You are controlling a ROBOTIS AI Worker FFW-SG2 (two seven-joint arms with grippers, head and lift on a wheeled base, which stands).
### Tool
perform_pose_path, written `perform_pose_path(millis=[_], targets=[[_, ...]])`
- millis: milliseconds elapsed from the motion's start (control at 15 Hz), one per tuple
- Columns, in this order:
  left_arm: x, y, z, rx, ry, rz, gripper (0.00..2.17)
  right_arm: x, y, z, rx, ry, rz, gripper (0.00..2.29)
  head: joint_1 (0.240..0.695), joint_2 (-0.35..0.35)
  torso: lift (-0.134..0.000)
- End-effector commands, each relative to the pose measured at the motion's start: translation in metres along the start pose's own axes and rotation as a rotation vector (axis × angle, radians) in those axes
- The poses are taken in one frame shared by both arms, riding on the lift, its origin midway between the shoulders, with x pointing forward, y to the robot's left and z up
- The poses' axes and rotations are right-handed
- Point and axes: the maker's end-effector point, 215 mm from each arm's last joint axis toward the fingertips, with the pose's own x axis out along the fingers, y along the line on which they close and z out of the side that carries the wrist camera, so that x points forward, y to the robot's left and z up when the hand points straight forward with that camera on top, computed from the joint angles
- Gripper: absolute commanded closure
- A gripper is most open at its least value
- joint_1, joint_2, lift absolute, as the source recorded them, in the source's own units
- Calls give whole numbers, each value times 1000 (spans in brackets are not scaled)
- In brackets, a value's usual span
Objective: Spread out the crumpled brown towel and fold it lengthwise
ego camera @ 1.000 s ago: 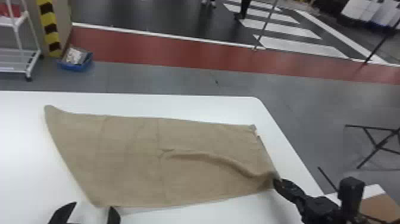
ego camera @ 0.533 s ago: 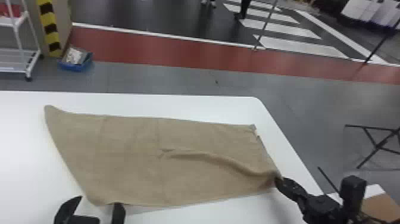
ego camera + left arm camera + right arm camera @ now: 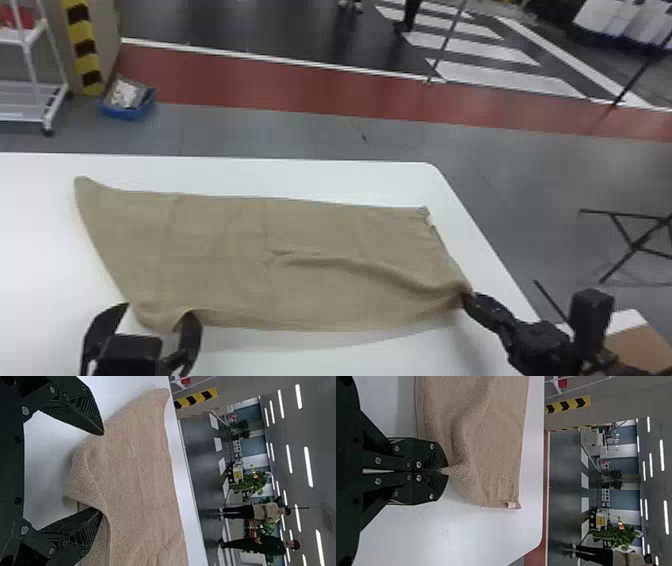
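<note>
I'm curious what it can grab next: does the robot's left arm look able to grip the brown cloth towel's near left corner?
Probably yes: the black left gripper stands open, with the brown towel's corner between its fingers and nothing seen blocking it.

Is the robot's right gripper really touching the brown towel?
Touching. The right wrist view shows the right gripper with its jaws shut on a pinched bit of the towel, which bunches up right at their tips.

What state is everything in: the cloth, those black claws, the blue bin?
Brown towel: spread out, wrinkled toward its right side.
Left gripper: jaws open, at the towel's near edge.
Right gripper: jaws shut on the towel.
Blue bin: holding pale items.
</note>
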Motion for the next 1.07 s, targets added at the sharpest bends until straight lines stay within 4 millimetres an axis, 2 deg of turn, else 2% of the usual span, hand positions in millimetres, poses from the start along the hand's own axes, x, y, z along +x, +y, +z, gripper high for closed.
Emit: perform_pose_path(millis=[0, 267, 600, 867, 1000], targets=[[6, 5, -8, 9, 14, 7, 272, 3, -4, 1, 2, 0, -3, 1450, 695, -350, -125], [9, 8, -18, 24, 31, 10, 272, 9, -7, 5, 7, -9, -8, 1450, 695, -350, -125], [11, 34, -26, 63, 96, 39, 272, 15, -18, 16, 5, -14, -16, 1450, 695, -350, -125], [13, 42, -25, 78, 112, 48, 272, 13, -46, 38, 45, -37, -61, 1450, 695, -350, -125], [13, 42, -17, 72, 97, 49, 272, 11, -61, 52, 79, -46, -80, 1450, 695, -350, -125]])
